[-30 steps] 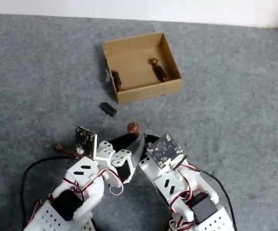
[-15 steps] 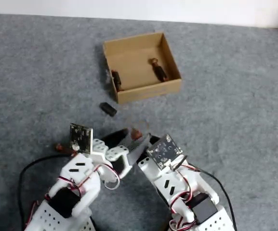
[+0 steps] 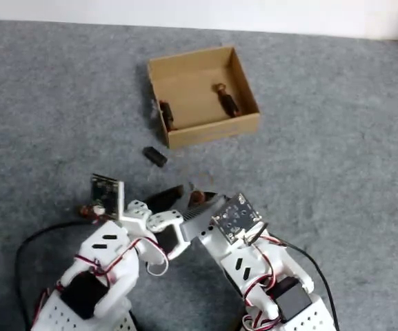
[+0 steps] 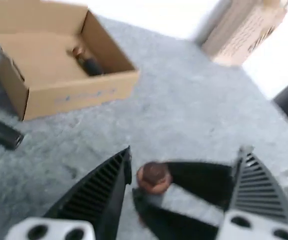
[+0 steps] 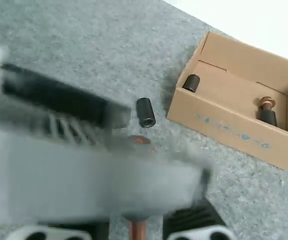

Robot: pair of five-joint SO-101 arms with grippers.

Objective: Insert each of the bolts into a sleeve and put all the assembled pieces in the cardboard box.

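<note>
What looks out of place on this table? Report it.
An empty sleeve lies alone on the carpet just outside the cardboard box, with no bolt in it. A loose bolt lies on the carpet beside the left arm. Nothing looks spilled or damaged.

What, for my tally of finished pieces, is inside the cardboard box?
The cardboard box holds a sleeved bolt mid-floor and a sleeve against one wall, partly covered by it; any bolt inside is unclear.

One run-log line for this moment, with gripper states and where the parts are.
left gripper: open, bolt between jaws | right gripper: shut on bolt | sleeve: loose on carpet | cardboard box: two assembled pieces inside
</note>
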